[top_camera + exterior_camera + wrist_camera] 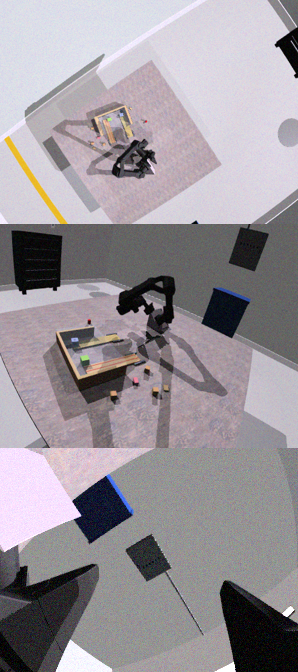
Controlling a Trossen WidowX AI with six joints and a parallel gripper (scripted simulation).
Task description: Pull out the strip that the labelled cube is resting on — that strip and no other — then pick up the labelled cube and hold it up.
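Gripper [160, 631] wide open, nothing held, raised well apart from tray [65, 351]. Exterior: pale labelled cube [74, 340] on far strip [97, 340], green cube [85, 360] on near red-lined strip [112, 364]. Wrist: only wall, blue bin [101, 508], hanging panel [148, 558].

A: Any legible text, numbers or signs?
B: None. The pale blue cube [74, 340], toward the tray's [67, 356] far corner, carries a dark mark on top; too small and blurred to read.
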